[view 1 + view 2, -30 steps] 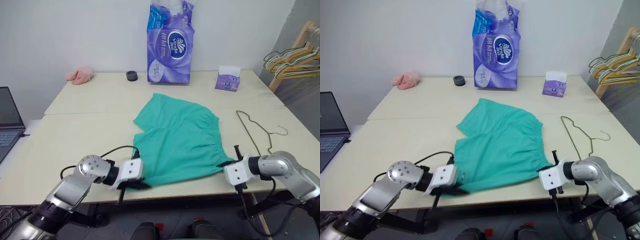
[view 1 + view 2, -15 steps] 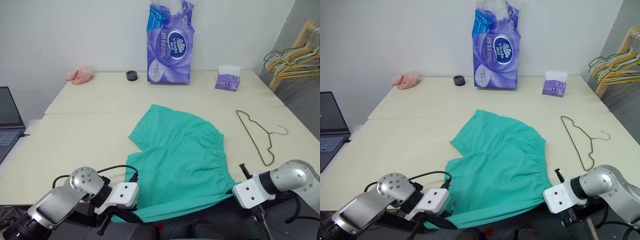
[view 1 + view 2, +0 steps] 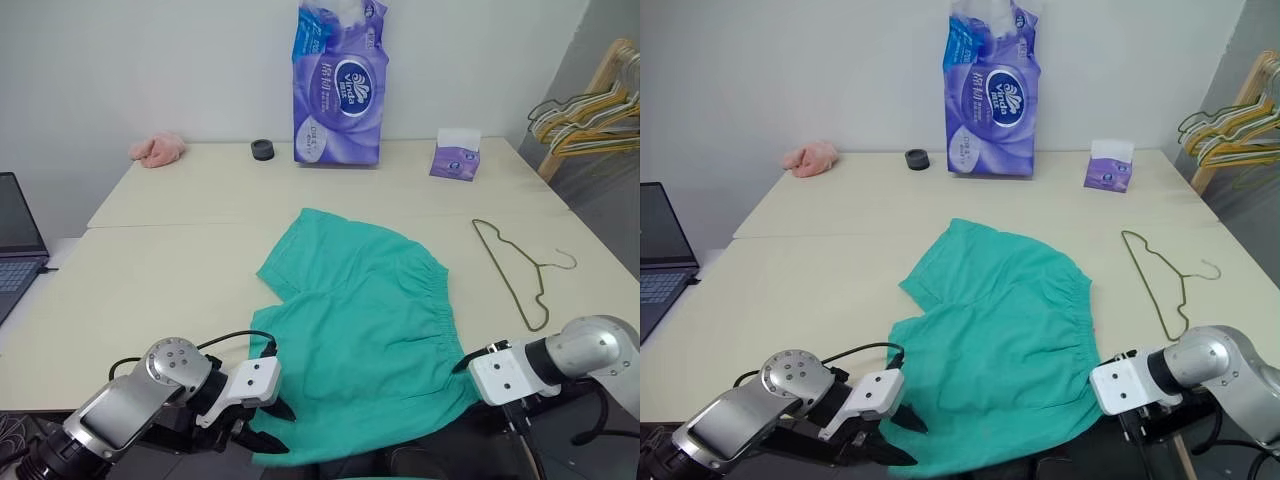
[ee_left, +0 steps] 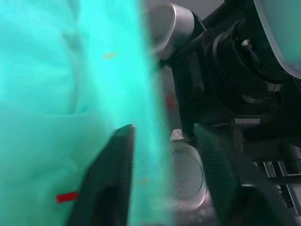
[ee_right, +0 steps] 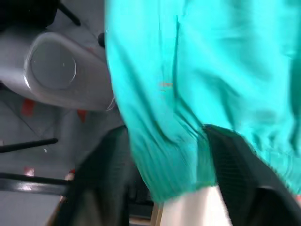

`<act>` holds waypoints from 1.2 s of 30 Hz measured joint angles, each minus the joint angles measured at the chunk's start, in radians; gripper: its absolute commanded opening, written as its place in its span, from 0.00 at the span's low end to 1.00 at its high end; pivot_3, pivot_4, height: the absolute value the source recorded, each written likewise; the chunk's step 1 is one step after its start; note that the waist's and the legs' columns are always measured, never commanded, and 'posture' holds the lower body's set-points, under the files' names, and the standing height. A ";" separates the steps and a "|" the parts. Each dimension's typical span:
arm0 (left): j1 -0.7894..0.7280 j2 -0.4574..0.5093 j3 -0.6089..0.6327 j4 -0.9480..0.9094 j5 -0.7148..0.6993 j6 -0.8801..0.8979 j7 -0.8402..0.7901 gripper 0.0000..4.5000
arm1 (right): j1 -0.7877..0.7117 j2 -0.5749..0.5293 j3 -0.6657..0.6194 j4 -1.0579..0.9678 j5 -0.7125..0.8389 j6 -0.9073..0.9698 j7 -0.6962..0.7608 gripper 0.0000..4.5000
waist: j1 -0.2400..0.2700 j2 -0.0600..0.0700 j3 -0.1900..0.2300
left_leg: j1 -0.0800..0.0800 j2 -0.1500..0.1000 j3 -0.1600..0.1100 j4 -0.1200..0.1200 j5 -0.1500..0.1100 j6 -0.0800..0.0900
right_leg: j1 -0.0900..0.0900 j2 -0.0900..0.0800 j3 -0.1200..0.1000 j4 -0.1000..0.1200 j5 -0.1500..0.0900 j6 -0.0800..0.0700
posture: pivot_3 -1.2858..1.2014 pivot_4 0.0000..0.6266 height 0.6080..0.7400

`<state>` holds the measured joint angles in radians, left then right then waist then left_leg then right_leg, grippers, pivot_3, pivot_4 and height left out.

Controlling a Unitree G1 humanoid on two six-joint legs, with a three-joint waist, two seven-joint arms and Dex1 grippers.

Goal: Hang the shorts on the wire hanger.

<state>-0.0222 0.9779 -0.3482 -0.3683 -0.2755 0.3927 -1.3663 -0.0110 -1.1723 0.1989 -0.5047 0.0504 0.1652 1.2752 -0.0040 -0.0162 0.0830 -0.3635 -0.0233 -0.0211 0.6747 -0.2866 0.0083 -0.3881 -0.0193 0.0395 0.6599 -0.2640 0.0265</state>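
Observation:
The teal shorts (image 3: 362,320) lie spread on the table's middle, and their near edge droops over the table's front edge. The wire hanger (image 3: 513,268) lies flat on the table to the right of the shorts, apart from them. My left gripper (image 3: 288,432) is open just off the front edge at the shorts' near left corner, and the cloth's edge hangs loose between its fingers (image 4: 115,174). My right gripper (image 5: 164,136) is open at the near right corner, with the gathered waistband end hanging between its fingers (image 5: 235,174).
A tall purple tissue pack (image 3: 338,85), a small purple tissue box (image 3: 457,160), a black roll (image 3: 263,150) and a pink cloth (image 3: 158,150) stand along the back. A laptop (image 3: 15,250) is at the left, and a bunch of coloured hangers (image 3: 585,118) at the right.
Both grippers, shut on the shorts' near edge, pulled it toward the table's front edge. They have now opened and let go, and the near edge hangs over the front.

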 measured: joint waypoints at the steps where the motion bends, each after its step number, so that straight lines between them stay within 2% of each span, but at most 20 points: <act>1: 0.000 0.000 0.002 0.000 -0.001 0.000 0.002 0.74 | 0.003 0.000 -0.015 -0.012 0.026 0.018 0.004 0.91 | 0.000 0.000 0.000 | 0.000 0.000 0.000 0.000 0.000 0.000 | 0.000 0.000 0.000 0.000 0.000 0.000 | 0.50 0.08 1.00; 4: -0.003 -0.031 0.033 0.000 -0.024 0.014 0.028 0.95 | 0.024 0.030 -0.121 -0.017 0.163 0.126 -0.003 0.91 | 0.002 -0.001 0.001 | 0.000 0.000 0.000 0.000 0.000 0.000 | 0.000 0.000 0.000 0.000 0.001 0.001 | 0.50 0.08 1.00; 5: -0.010 -0.052 0.045 0.000 -0.038 0.022 0.044 0.99 | 0.020 0.056 -0.163 -0.016 0.213 0.175 -0.020 0.91 | 0.002 -0.002 0.001 | 0.000 0.000 0.000 0.001 0.000 0.000 | 0.001 0.000 0.000 0.000 0.001 0.002 | 0.50 0.08 1.00; 8: -0.053 -0.139 0.078 0.000 -0.065 0.050 0.117 0.99 | -0.026 0.142 -0.269 0.018 0.296 0.319 -0.132 0.91 | 0.003 -0.004 0.003 | -0.001 0.000 0.000 0.001 0.000 0.000 | 0.001 -0.001 0.000 -0.001 0.002 0.004 | 0.50 0.08 1.00; 14: -0.191 -0.314 0.117 0.019 -0.067 0.093 0.306 0.99 | -0.080 0.342 -0.415 0.194 0.275 0.521 -0.478 0.91 | 0.005 -0.007 0.004 | -0.002 -0.001 0.000 0.001 0.000 -0.001 | 0.001 -0.001 0.001 -0.001 0.006 0.009 | 0.50 0.09 1.00; 17: -0.258 -0.355 0.114 0.029 -0.040 0.097 0.356 0.99 | -0.106 0.417 -0.440 0.294 0.224 0.594 -0.655 0.91 | 0.001 -0.006 0.004 | -0.002 -0.002 0.000 0.001 0.000 -0.001 | 0.000 -0.001 0.002 0.000 0.007 0.008 | 0.50 0.09 1.00; 21: -0.318 -0.386 0.085 0.067 -0.017 0.096 0.369 0.99 | -0.136 0.449 -0.452 0.411 0.175 0.660 -0.786 0.91 | -0.004 -0.005 0.003 | -0.002 -0.002 0.001 0.000 0.000 -0.001 | 0.000 0.000 0.003 0.000 0.008 0.005 | 0.50 0.08 1.00; 26: -0.373 -0.393 0.072 0.075 -0.017 0.095 0.344 0.99 | -0.169 0.453 -0.449 0.556 0.137 0.653 -0.843 0.91 | -0.013 -0.005 0.003 | -0.002 -0.002 0.002 0.000 0.000 -0.001 | 0.000 0.001 0.004 0.000 0.008 0.006 | 0.50 0.08 1.00; 33: -0.408 -0.406 0.066 0.087 -0.016 0.078 0.324 0.99 | -0.223 0.442 -0.421 0.687 0.119 0.623 -0.820 0.91 | -0.028 -0.005 0.003 | -0.001 -0.002 0.002 0.000 0.000 0.000 | 0.001 0.001 0.004 -0.001 0.006 0.010 | 0.50 0.09 1.00; 36: -0.409 -0.406 0.063 0.087 -0.015 0.075 0.316 1.00 | -0.250 0.442 -0.434 0.721 0.142 0.661 -0.795 0.78 | -0.029 -0.006 0.003 | -0.001 -0.002 0.002 0.000 0.000 0.000 | 0.001 0.001 0.004 -0.001 0.006 0.010 | 0.50 0.09 1.00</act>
<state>-0.4311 0.5720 -0.2853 -0.2816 -0.2904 0.4678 -1.0499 -0.2614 -0.7304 -0.2348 0.2167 0.1920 0.8257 0.4801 -0.0326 -0.0219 0.0860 -0.3643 -0.0248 -0.0188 0.6752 -0.2869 0.0079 -0.3866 -0.0180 0.0436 0.6585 -0.2578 0.0362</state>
